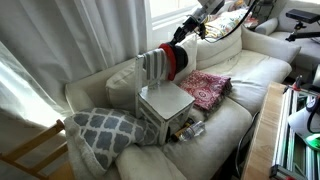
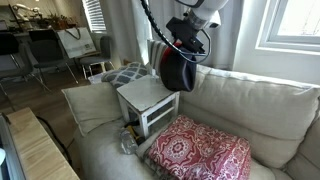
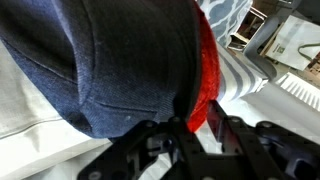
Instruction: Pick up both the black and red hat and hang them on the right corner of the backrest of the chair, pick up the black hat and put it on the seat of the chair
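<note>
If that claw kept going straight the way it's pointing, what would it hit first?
The black hat, with the red hat beside it, sits right at the gripper; the backrest probably lies behind.

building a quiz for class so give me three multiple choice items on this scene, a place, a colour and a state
1. Where are the hats? A on the seat B at the backrest, at the gripper C on the cushion
2. What colour is the hat beside the black hat? A red B green C white
3. How does the chair stand? A upright B on its side C upside down

1 B: the wrist view shows the gripper closing on their rims. 2 A: the red hat lies against it. 3 A: its legs are down.
</note>
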You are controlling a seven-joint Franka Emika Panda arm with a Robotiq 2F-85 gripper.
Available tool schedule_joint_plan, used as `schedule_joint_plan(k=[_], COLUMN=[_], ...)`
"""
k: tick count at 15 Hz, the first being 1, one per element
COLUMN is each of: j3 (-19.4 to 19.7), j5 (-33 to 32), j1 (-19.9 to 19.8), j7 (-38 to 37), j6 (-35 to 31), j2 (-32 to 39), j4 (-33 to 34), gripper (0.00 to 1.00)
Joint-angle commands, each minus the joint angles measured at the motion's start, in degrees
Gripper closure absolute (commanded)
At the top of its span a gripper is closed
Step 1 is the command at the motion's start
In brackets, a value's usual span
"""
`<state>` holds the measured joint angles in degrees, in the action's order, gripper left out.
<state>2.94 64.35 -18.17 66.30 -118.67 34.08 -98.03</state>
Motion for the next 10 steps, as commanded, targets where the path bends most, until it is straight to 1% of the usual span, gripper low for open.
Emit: schedule_joint_plan(k=[1,6,10], j3=[0.6,1.3,2.6], j5=[1.1,1.0,1.1], j1=[0.6,0.1,-0.7], j7=[-0.1,0.1,0.0], j6=[-1.2,-1.2,-1.4], j2=[1.3,-0.4,-2.0], j4=[0.9,-0.4,-1.5], gripper=[1.00,0.99,0.99])
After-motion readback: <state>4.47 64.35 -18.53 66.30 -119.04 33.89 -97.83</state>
